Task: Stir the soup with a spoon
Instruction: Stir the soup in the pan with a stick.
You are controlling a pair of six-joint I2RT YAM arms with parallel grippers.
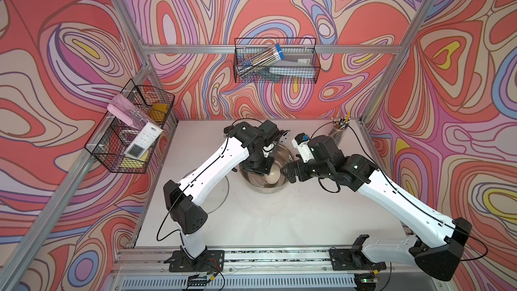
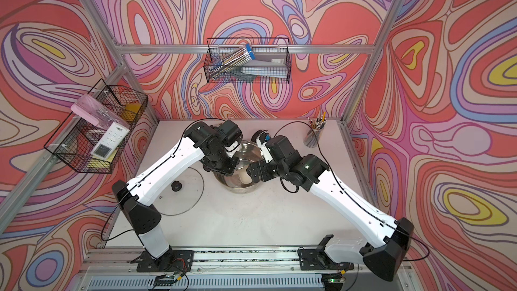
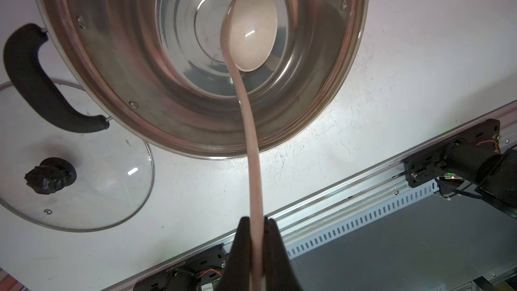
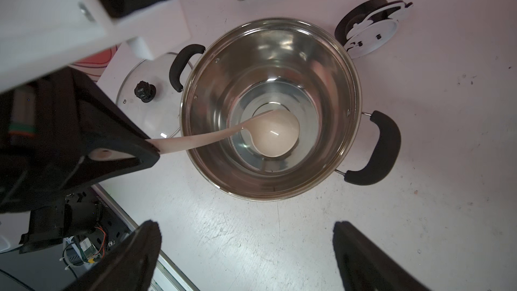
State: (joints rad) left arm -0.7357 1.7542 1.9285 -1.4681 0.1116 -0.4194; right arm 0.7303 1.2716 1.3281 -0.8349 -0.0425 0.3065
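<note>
**Left gripper (image 3: 256,221) holds the spoon (image 3: 253,32) in the pot (image 3: 112,74).**
In both top views the pot sits mid-frame, with the spoon's bowl low inside it. The left jaws are clamped tight on the handle's end. The right gripper (image 4: 246,226) hangs at the pot's right edge, jaws wide apart and holding nothing. A glass lid (image 2: 179,194) lies left of the pot.
</note>
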